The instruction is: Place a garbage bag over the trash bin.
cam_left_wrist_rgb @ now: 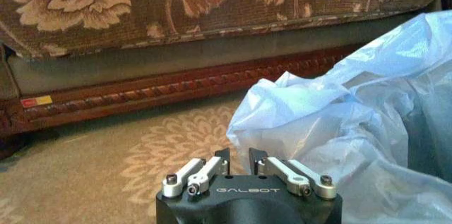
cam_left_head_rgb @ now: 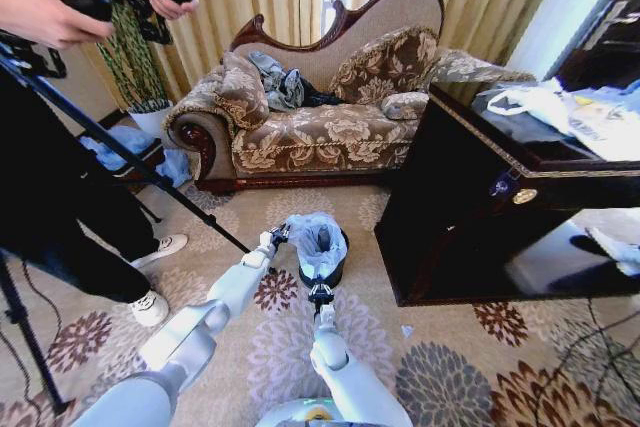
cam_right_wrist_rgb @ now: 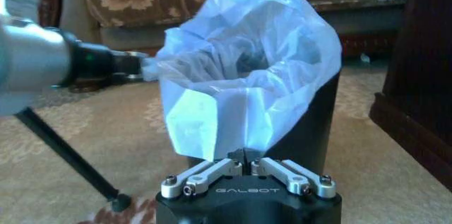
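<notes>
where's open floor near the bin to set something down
Bare carpet lies to the right of the bin, in front of the dark cabinet, and between bin and sofa. Crowded: both grippers, left part open and right shut, are by the bag at the bin; a tripod stands left.

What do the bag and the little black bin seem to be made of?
The garbage bag looks like thin, pale blue-white translucent plastic film: it crinkles and light glows through it. The trash bin is probably smooth black plastic, with a slight sheen on its wall, though painted metal is possible.
</notes>
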{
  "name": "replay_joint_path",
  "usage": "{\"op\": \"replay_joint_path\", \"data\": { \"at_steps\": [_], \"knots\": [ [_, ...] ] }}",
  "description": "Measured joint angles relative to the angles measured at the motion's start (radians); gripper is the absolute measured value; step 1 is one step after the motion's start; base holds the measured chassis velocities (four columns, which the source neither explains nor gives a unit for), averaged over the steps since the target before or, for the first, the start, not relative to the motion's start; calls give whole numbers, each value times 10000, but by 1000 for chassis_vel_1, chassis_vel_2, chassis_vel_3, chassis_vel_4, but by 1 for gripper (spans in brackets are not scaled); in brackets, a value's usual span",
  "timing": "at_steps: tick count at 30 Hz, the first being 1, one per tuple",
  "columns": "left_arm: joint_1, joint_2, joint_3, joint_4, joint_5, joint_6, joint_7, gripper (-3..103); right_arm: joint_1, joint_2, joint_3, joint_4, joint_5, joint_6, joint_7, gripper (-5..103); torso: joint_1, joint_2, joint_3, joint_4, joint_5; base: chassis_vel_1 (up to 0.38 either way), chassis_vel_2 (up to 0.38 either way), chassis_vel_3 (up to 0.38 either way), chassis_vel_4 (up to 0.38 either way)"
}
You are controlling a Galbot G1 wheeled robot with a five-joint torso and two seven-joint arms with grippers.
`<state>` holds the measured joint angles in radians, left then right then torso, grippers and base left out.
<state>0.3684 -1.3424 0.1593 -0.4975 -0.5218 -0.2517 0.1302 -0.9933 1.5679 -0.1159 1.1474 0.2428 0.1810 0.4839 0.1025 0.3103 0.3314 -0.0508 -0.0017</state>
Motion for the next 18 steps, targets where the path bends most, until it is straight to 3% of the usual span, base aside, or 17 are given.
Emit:
{"op": "replay_joint_path", "data": {
  "at_steps": [5, 9, 10, 13, 16, 18],
  "knots": [
    [10, 102, 34, -85, -103, 75, 27, 19, -254, -480, -50, 860, 291, -577, -29, 0, -1, 0, -1, 1, 2, 0, 0, 0, 0],
    [-5, 143, 67, -106, -216, 119, 63, 19, -718, -1134, -105, 1680, 446, -949, -486, -2, -1, 0, -1, -2, -2, 0, 0, 0, 0],
    [-34, 167, 82, -106, -244, 130, 86, 19, -875, -1388, -86, 1899, 495, -976, -804, 8, 0, 1, -2, -2, 2, 0, 0, 0, 0],
    [-48, 193, 103, -106, -252, 141, 96, 19, -969, -1586, -14, 2045, 601, -883, -1093, 13, -1, 0, -2, -1, 2, 0, 0, 0, 0],
    [-36, 209, 113, -152, -252, 153, 102, 19, -984, -1716, 195, 2356, 967, -748, -1285, 29, -1, 0, -2, -1, 3, 0, 0, 0, 0],
    [-27, 215, 113, -173, -252, 158, 103, 19, -980, -1762, 217, 2460, 1099, -747, -1314, 29, -1, 0, -1, -1, 2, 0, 0, 0, 0]
  ]
}}
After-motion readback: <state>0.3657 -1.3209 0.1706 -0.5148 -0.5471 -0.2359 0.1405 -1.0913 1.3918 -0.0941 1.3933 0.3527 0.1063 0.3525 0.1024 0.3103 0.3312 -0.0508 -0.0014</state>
